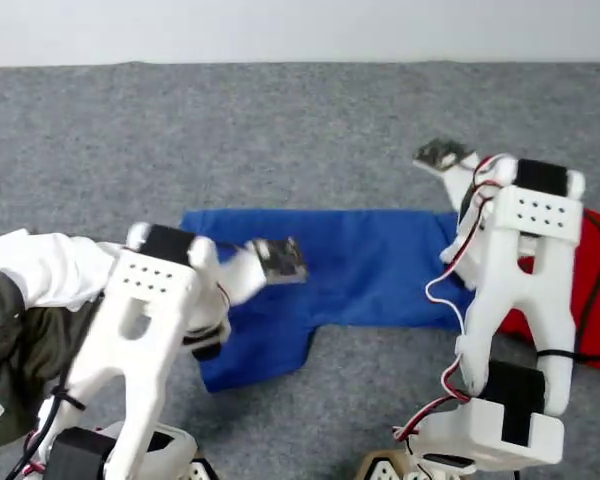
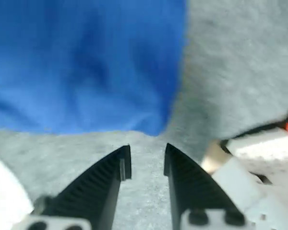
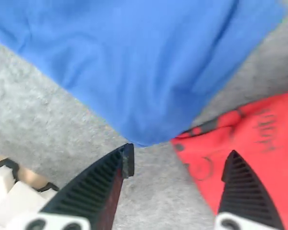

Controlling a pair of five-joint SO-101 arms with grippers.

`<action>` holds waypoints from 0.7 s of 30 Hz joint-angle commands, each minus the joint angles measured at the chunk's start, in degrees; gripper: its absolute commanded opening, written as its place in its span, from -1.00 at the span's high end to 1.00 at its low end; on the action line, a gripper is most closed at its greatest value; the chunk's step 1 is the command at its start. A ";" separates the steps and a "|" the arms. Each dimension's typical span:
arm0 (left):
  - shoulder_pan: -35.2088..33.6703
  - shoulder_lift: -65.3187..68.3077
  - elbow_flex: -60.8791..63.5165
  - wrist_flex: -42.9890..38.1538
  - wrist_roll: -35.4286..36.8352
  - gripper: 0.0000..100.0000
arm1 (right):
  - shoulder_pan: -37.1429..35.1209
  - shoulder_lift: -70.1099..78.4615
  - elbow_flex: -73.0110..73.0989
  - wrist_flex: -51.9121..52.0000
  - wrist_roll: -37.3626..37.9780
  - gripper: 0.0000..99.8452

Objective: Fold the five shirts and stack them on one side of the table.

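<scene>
From where I stand, the long blue cloth shirt (image 1: 370, 265) lies spread across the middle of the grey felt-covered bench (image 1: 280, 130). A flap of it reaches towards the front edge on the left side. It looks part-folded, so I take the job to be midway through this one garment. A red printed shirt (image 1: 592, 290) lies flat at the right edge, its corner meeting the blue one's end; whether they overlap I can't tell. A heap of white and olive garments (image 1: 25, 300) sits at the left edge, and it looks crumpled rather than folded.

The left arm's fingers (image 2: 110, 179) hang just short of the blue flap's corner, with a narrow gap between them and nothing in it. The right arm's fingers (image 3: 108, 179) are spread wide and grip nothing. The corner at the blue shirt's other end is just ahead of them, and the red cloth lies beside one fingertip.

My guess is that each arm must next drop onto its own corner, pinch only the blue layer, and carry both ends over together. The right side looks the tricky one, since a wide bite there could catch the red shirt too. No tidy stack stands anywhere, so I judge most of the task is ahead.
</scene>
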 commanded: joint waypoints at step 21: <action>-8.26 28.48 -24.66 -27.16 35.16 0.98 | -9.36 22.55 -12.66 -28.09 -20.48 0.91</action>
